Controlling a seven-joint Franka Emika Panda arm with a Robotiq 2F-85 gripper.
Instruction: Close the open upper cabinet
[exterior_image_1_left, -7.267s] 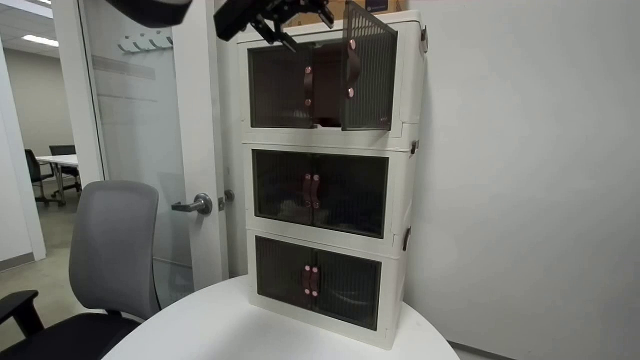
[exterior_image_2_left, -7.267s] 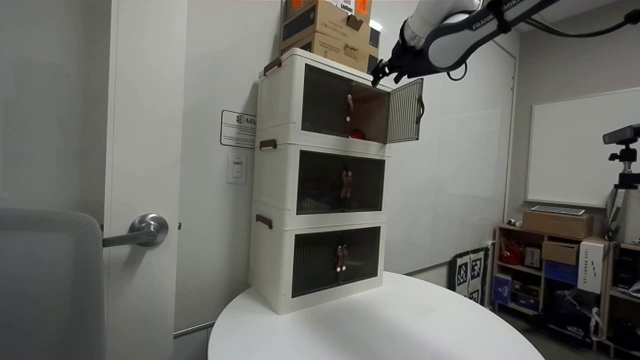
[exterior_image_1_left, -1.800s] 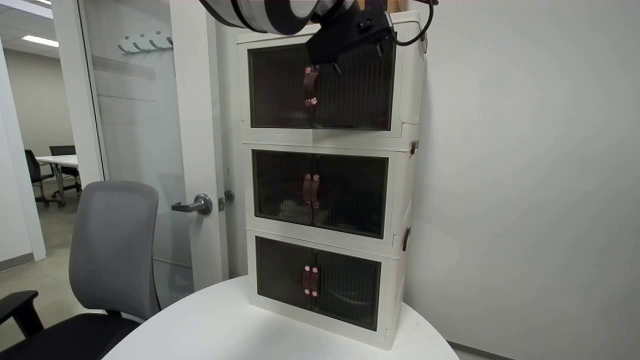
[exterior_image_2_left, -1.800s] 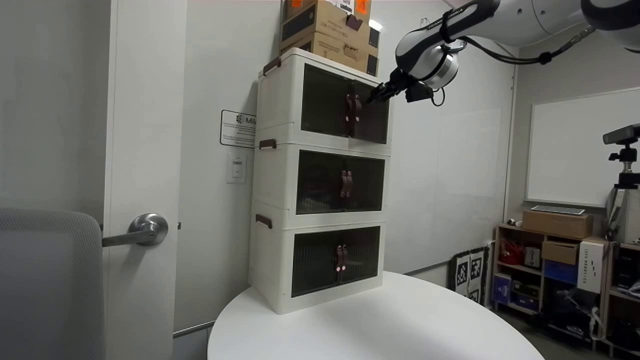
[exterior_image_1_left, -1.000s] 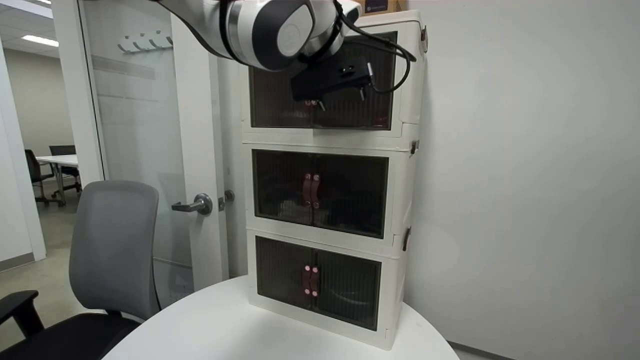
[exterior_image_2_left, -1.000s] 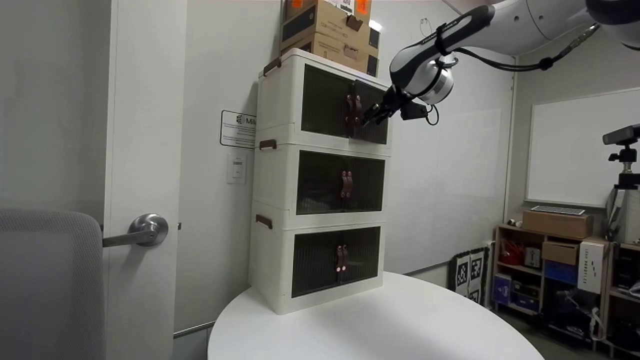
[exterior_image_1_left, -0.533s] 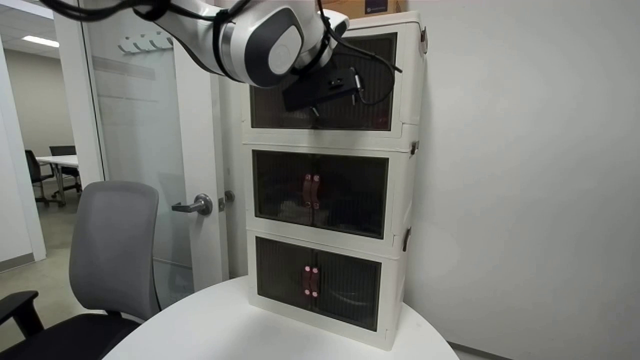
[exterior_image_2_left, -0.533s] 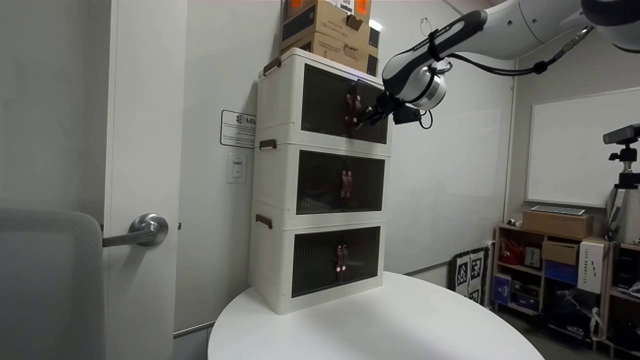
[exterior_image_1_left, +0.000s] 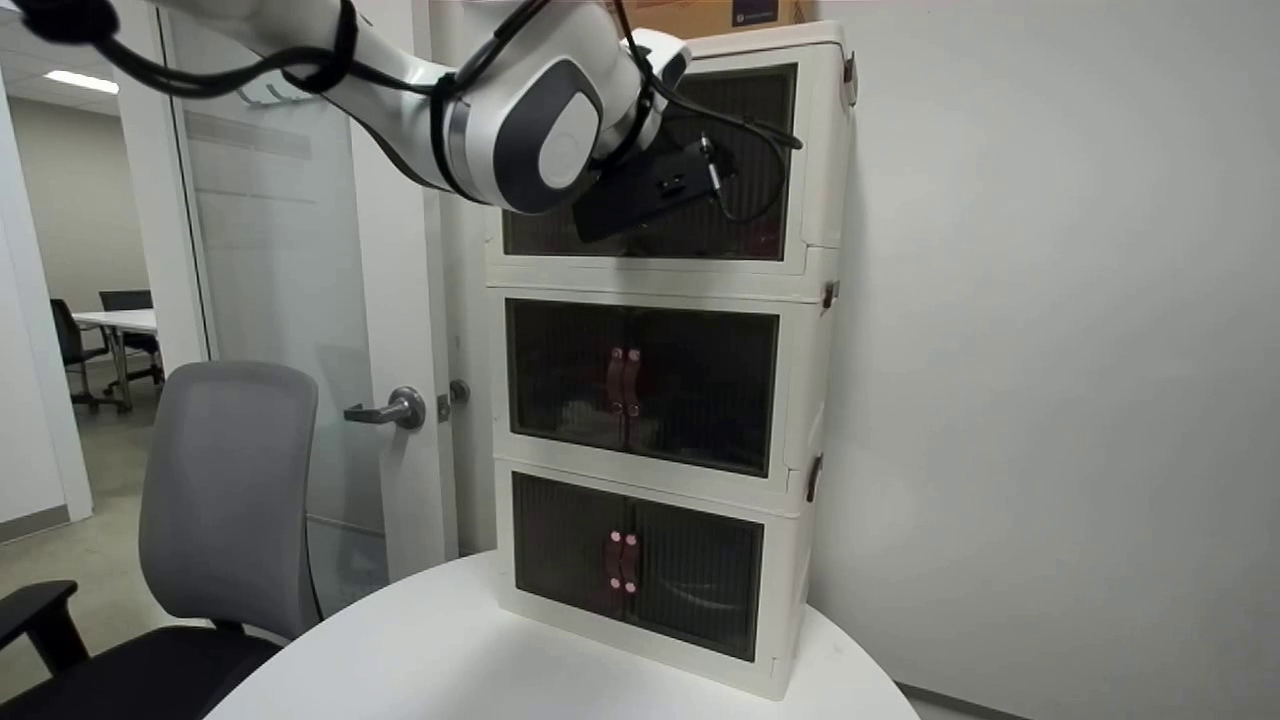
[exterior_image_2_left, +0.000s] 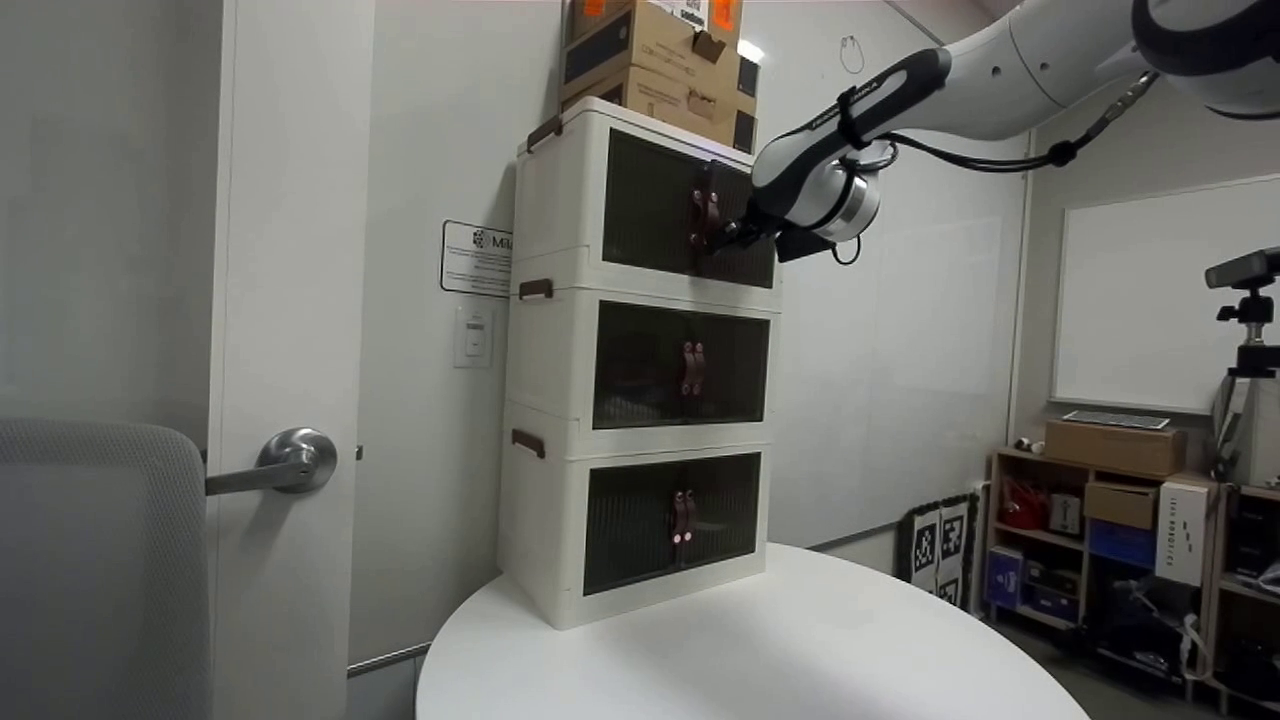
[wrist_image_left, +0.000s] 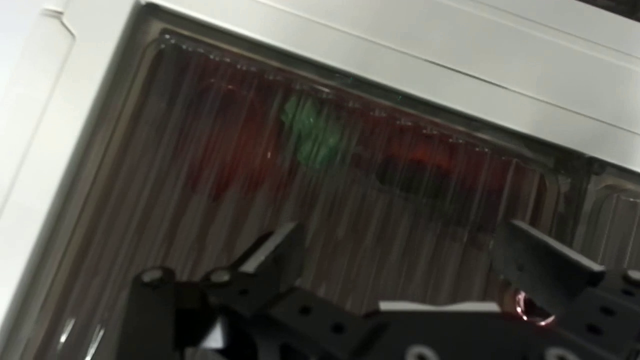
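Right door (exterior_image_2_left: 735, 195): had swung inward since the earliest frame, from jutting out on the near side to lying in line, or nearly so, with the left door (exterior_image_2_left: 650, 205); could not be judged for any remaining gap.
Arm (exterior_image_2_left: 985, 85): had come lower, reaching across the front of the upper cabinet (exterior_image_2_left: 575, 200).
Upper cabinet: stood topmost in the white stacked unit (exterior_image_1_left: 798, 390), above the middle tier (exterior_image_2_left: 548, 350) and bottom tier (exterior_image_2_left: 540, 510).
Gripper (wrist_image_left: 400, 245): stood before the right door with fingers (wrist_image_left: 287, 252) spread well apart, gripping nothing; could not be judged for contact with the door.
Handle (exterior_image_2_left: 713, 205) of the right door: lay close by the fingers, partly hidden.
Green shape (wrist_image_left: 315, 135): showed through the right door in the wrist view, beside blurred red shapes (wrist_image_left: 235, 150).
Cardboard boxes (exterior_image_2_left: 670, 95): stood on top of the upper cabinet.
Table (exterior_image_2_left: 800, 640): bore the white stacked unit toward the far side.
Chair (exterior_image_1_left: 225, 480): stood to the left of the table in an exterior view.
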